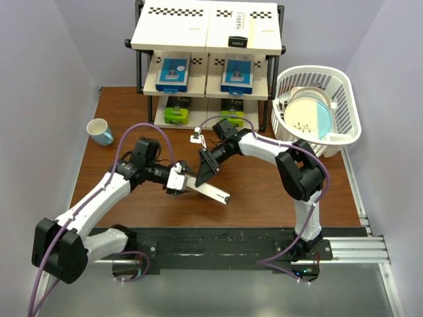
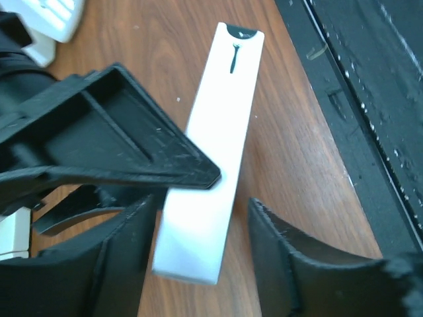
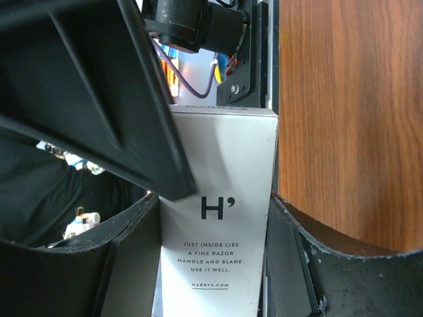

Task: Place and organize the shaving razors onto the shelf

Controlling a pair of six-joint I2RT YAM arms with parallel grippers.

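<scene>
Left hand [image 2: 201,211]: wide, with one finger on each side of one end of the long white box [image 2: 225,99]. A small gap shows on one side, so it is not holding yet.
Right hand [image 3: 215,201]: just as wide, pressed on both sides of the same box near its middle (it looks like the one doing the holding).
Box: between the two hands, over the brown counter [image 1: 277,198], well apart from the shelf [image 1: 172,30].
Long way of the box: it points from the left hand out across the counter, sideways to the shelf and not toward it.
Hand nearer the shelf: the right hand, a little.
Shelf: five more razors lie on it: a white box [image 1: 239,26] on top, two blue boxes [image 1: 173,71] in the middle, two green-and-black boxes [image 1: 177,112] at the bottom.
Next move, my guess: the box must turn to lie like its twin on the top board.
</scene>
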